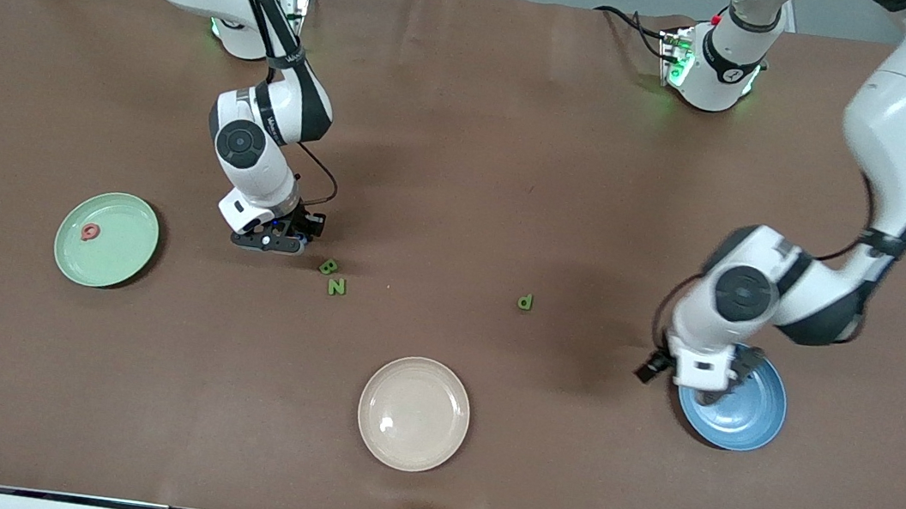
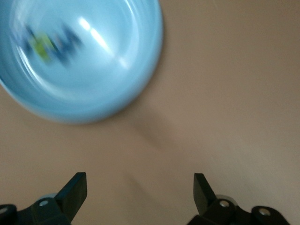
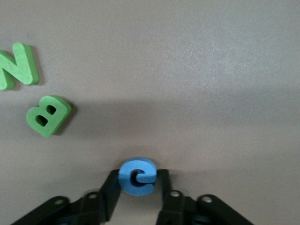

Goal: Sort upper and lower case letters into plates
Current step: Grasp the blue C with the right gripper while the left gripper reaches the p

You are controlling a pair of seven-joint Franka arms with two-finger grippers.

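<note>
Blue foam letter e (image 3: 137, 176) is pinched in the right hand (image 3: 138, 187), low over the bench (image 1: 464, 161) beside green B (image 1: 328, 266) and N (image 1: 337, 286). The left hand (image 2: 139, 192), fingers wide and empty, hangs at the blue plate (image 1: 749, 416) rim. The mint plate (image 1: 117, 248) holds one red letter (image 1: 90, 231). Green p (image 1: 525, 301) lies alone, with open brown cloth around. Three plates, the cream plate (image 1: 414, 413) bare.

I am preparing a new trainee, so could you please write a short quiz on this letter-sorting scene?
1. True or false: the right tool is shut on a blue letter e.
2. Which plate holds a pink letter? A) mint green plate B) cream plate C) blue plate
3. Fill in: the open left tool hangs beside the ___ plate.

Key: 1 true; 2 A; 3 blue.
</note>
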